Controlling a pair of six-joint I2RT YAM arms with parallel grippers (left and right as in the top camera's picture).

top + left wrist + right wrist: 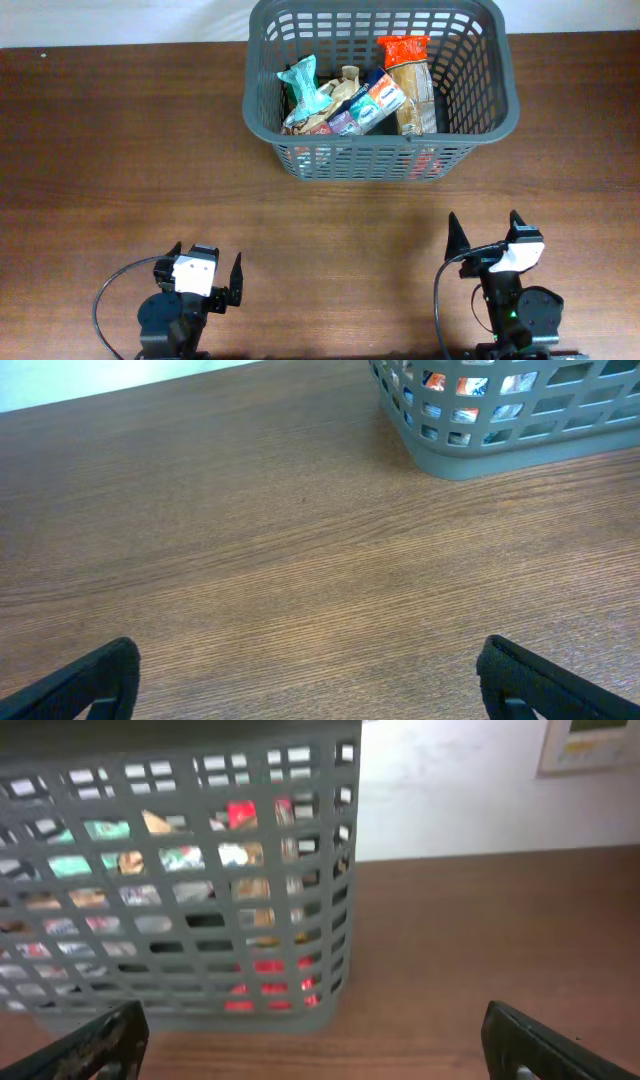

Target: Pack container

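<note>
The dark grey slotted basket [380,160] stands at the back of the table and holds several snack packets: a teal one [303,88], a red-topped one [405,55] and colourful ones [365,105]. Its corner shows in the left wrist view [470,455] and its wall fills the right wrist view [180,890]. My left gripper [207,277] is open and empty at the front left, low over bare wood [310,670]. My right gripper [487,232] is open and empty at the front right, facing the basket [315,1035].
The brown wooden table [120,150] runs to a white wall at the back. A control panel with a small display is on the wall in the right wrist view. Both arm bases sit near the front edge.
</note>
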